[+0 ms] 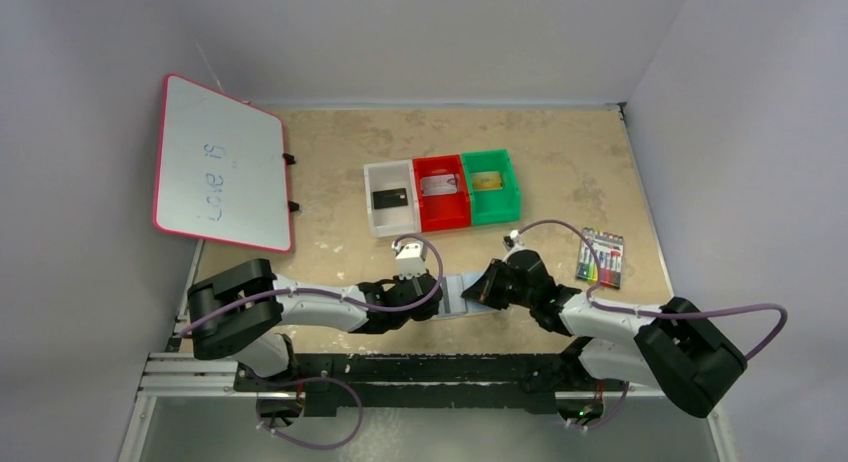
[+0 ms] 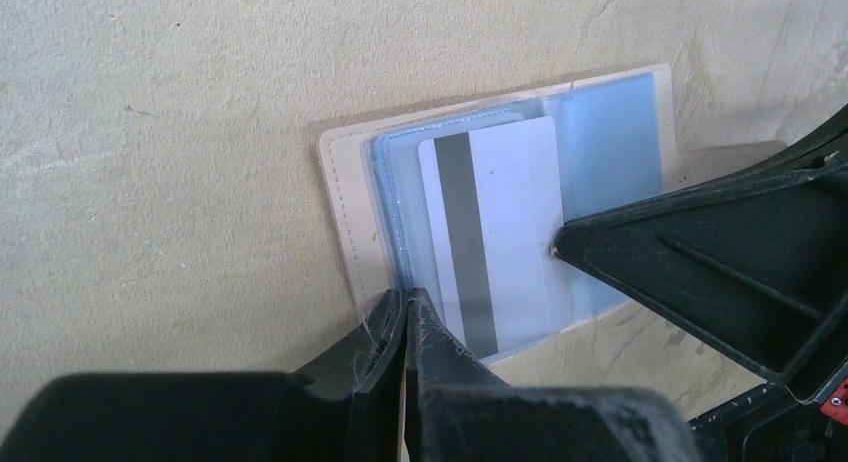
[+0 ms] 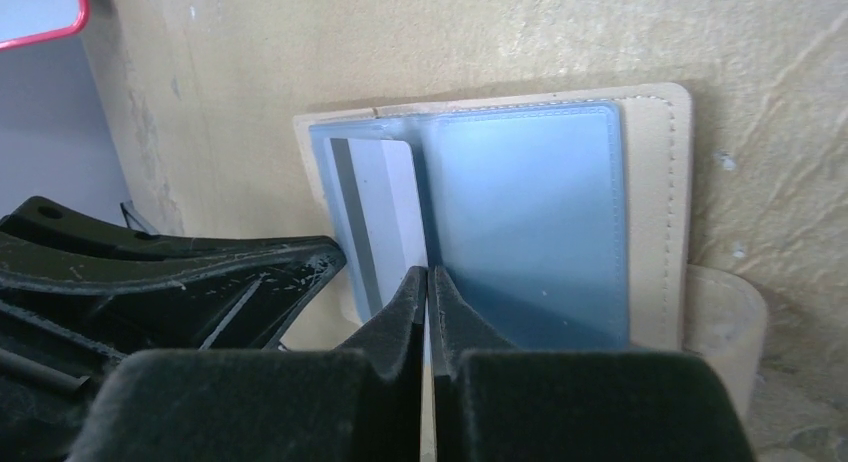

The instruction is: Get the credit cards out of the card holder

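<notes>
1. Whiteboard (image 1: pixel 220 177): pink frame, far left of desk (image 1: pixel 330 142); not part of task.
2. Left end effector (image 2: pixel 407 307): jaws pressed together, tips at near-left corner of card holder (image 3: pixel 655 182) sleeve; can't tell if sleeve is pinched.
3. White bin (image 1: pixel 385 172) w/ black card (image 1: pixel 389 197); red bin (image 1: pixel 440 162) w/ silvery card (image 1: pixel 437 185).
4. Card holder: open flat, near desk edge, btwn both arms. Striped card (image 2: pixel 510 232) on left panel. Prob. light, stiff, slick; take by an exposed edge.
5. Green bin (image 1: pixel 510 182) w/ gold card (image 1: pixel 486 182).
6. Right end effector (image 3: pixel 428 282): jaws closed, tips at holder's centre fold.
7. Marker pack (image 1: pixel 601 258): far right.
</notes>
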You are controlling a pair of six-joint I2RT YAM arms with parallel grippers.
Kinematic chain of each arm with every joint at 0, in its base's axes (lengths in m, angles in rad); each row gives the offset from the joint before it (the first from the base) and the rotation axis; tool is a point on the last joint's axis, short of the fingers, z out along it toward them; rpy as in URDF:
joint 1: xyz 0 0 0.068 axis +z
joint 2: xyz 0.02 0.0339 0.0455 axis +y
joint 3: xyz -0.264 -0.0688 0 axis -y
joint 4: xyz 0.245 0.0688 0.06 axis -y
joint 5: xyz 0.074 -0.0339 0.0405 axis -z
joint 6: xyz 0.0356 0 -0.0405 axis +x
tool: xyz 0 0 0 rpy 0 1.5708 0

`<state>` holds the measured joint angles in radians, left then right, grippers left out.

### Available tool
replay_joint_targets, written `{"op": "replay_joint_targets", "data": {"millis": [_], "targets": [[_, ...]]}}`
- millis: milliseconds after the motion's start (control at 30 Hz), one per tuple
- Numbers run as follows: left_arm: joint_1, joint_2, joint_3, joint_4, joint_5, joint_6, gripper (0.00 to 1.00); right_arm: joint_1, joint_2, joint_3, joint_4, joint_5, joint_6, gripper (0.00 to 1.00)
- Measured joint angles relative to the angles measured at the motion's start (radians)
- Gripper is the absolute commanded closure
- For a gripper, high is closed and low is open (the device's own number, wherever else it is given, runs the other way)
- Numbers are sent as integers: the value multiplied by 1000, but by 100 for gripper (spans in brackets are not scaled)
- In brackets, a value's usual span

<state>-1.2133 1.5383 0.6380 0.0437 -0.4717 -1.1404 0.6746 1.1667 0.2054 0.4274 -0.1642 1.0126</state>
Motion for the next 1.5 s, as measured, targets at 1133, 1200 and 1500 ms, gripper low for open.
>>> {"op": "replay_joint_targets", "data": {"millis": [1133,1200,1500], "targets": [[-12,-70,73,-19,2,60,72,-8,-74,11,-137,93,-7,100],[-12,-55,85,-5,6,61,73,-8,-74,11,-137,93,-7,100],[-12,72,103,11,40,49,74,-8,-84,11,-138,94,-6,100]]}}
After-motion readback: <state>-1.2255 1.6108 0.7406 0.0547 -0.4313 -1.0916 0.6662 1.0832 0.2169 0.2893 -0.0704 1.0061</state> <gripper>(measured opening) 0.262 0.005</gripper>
